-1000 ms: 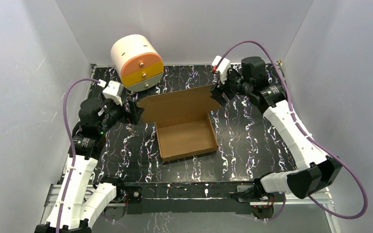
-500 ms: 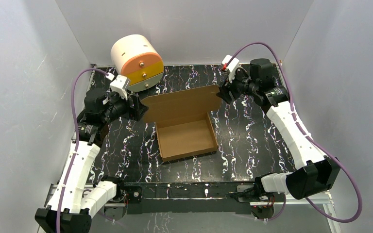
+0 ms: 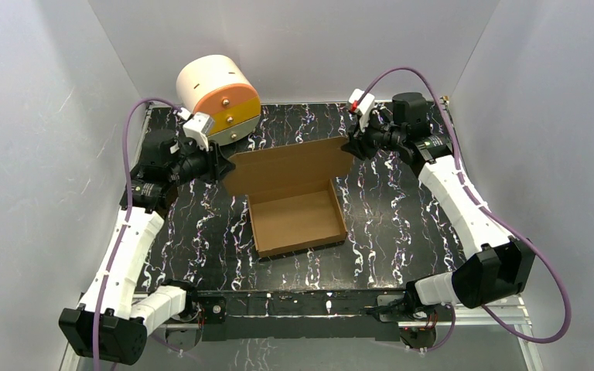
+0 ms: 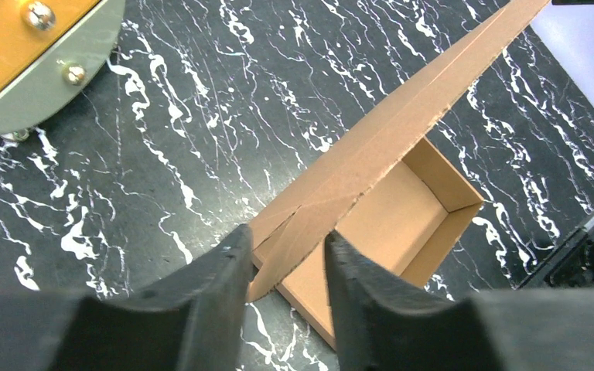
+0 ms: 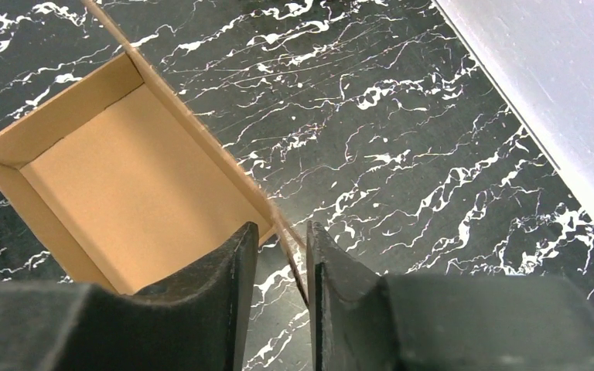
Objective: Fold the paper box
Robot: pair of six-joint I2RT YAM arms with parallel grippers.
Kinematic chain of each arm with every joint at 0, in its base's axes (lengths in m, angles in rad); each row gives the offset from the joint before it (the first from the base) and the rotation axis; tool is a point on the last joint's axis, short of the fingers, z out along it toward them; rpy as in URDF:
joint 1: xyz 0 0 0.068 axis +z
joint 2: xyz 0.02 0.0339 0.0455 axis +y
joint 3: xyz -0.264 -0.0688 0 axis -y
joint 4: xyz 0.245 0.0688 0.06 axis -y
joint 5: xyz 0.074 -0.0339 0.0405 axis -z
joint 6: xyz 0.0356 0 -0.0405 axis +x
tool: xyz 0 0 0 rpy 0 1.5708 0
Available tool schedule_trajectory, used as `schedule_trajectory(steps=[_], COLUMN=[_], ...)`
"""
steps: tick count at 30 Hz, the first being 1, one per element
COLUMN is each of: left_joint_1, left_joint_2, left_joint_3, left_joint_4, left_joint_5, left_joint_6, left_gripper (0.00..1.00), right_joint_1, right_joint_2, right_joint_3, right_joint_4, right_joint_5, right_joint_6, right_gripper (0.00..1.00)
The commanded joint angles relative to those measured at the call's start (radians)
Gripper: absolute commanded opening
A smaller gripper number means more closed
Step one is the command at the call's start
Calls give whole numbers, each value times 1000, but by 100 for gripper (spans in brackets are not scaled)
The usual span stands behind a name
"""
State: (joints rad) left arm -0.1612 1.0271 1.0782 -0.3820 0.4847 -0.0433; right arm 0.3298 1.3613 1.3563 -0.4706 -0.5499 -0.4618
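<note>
The paper box (image 3: pixel 298 220) is a shallow brown cardboard tray in the middle of the table, its lid (image 3: pixel 286 166) raised at the far side. My left gripper (image 3: pixel 220 166) straddles the lid's left corner. In the left wrist view the lid's corner flap (image 4: pixel 309 224) lies between the narrowed fingers of that gripper (image 4: pixel 286 236), with a gap still showing. My right gripper (image 3: pixel 353 145) straddles the lid's right corner. In the right wrist view the lid's thin edge (image 5: pixel 193 116) runs into that gripper (image 5: pixel 282 228), close to the right finger and apart from the left one.
A cream cylindrical cabinet (image 3: pixel 218 99) with orange and yellow drawers stands at the back left, just behind my left gripper; its drawer knobs (image 4: pixel 73 74) show in the left wrist view. White walls enclose the black marbled table (image 3: pixel 402 224) on three sides.
Both arms moved in toward the lid's upper corners, and both sets of jaws narrowed round the cardboard. The lid and tray have hardly shifted.
</note>
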Motion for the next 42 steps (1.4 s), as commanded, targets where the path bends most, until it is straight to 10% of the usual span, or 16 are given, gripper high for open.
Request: schedule_trajectory(steps=[1,12,29,42], left_joint_1=[-11,-181,-474,-633], left_joint_2=[1,16,154,279], left_joint_3=[49,43,105,166], left_joint_4=[-20,-24,66,67], left_joint_5=[36,-251,-830,-1133], left_joint_6=[-17,-178,-377,-250], left_gripper=[19,2,0,2], right_joint_1=[-3,64,487,564], right_joint_2=[-19,-87,-30,23], right_joint_3=[-4,-33,-22,8], right_joint_4=[10,52,112,141], right_joint_5=[-16,270,1189,1323], right_joint_6=[47,297,644,665], right_gripper=[34,5,8,8])
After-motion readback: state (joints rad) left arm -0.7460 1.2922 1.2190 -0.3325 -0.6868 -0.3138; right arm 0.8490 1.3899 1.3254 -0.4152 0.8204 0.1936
